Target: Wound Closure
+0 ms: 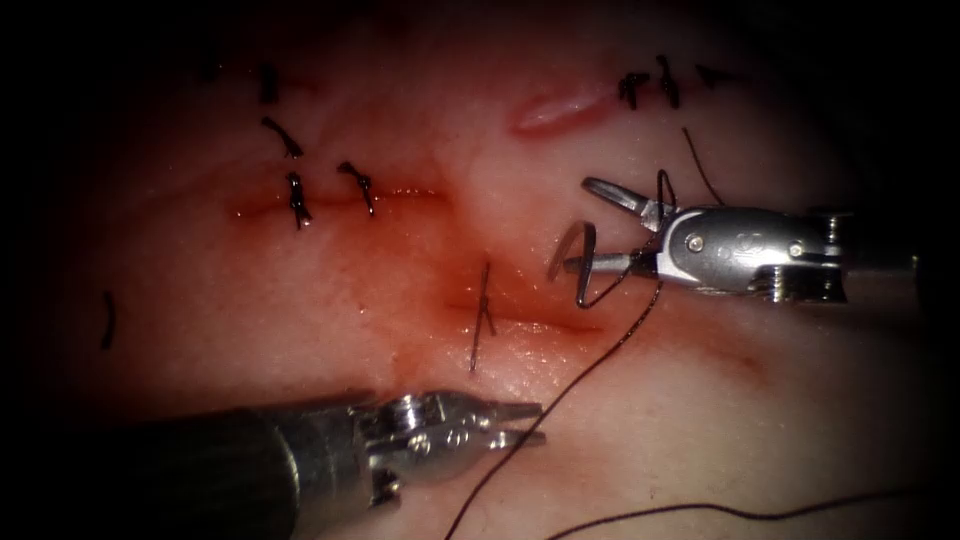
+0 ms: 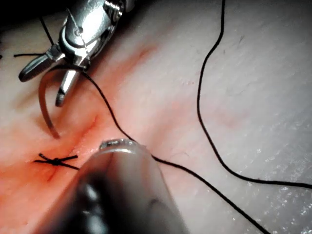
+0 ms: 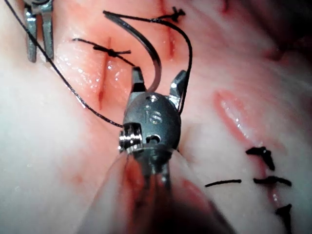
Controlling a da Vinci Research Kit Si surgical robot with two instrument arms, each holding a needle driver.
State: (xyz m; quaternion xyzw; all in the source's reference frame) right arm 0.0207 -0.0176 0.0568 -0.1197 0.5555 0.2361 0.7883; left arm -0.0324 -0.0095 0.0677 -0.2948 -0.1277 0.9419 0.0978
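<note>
**Needle sits loose in R tool; L tool empty**

R tool (image 1: pixel 580 225): jaws spread wide. The curved needle (image 1: pixel 591 262) runs between them, close to the lower jaw, w/ nothing clamped on it. My read is it's resting there, not gripped. The needle arcs out just ahead of the jaw tips, over the tissue (image 1: pixel 330 300). Can't tell if the point touches or enters it.

L tool (image 1: pixel 540 421): jaws a little apart, pinching nothing. The thread (image 1: pixel 560 400) trails from the needle end, runs back under the R tool, then passes just beside the L tips. So the L tool prob. waits near the slack.

The cut (image 1: pixel 530 322) lies between the 2 tools, nearer the R tool's tips.

Count:
- 2 tools
- 1 needle
- 1 long thread
- 1 tied stitch (image 1: pixel 481 318) across this cut
- approx 4 more stitches far beyond the L tool
- approx 3 behind the R tool's upper jaw
</note>
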